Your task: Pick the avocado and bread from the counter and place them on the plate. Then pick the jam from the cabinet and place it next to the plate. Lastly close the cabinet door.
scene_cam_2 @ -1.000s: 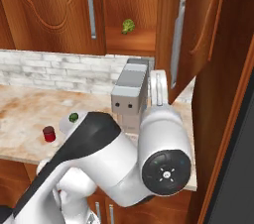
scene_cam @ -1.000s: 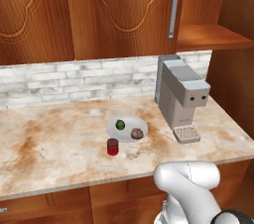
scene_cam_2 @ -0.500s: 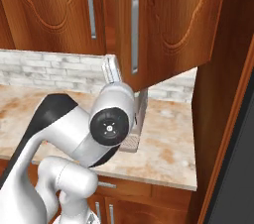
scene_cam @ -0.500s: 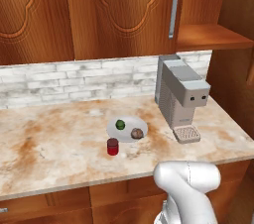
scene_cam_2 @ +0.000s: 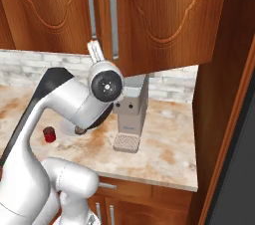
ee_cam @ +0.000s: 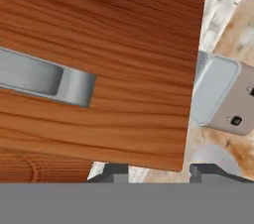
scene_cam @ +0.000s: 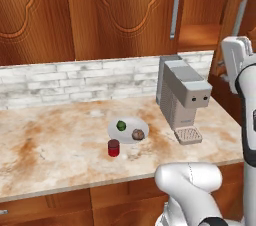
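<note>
Cabinet door (ee_cam: 109,59) seemingly just beyond tool (ee_cam: 158,171)

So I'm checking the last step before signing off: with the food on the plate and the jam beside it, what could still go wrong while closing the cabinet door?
The cabinet door looks not fully shut in the left base view; the open gripper at its lower edge could slip off.
The arm swings just above the coffee machine and might clip it.

No readable text, no labels, no brands — nothing legible on any surface
</note>
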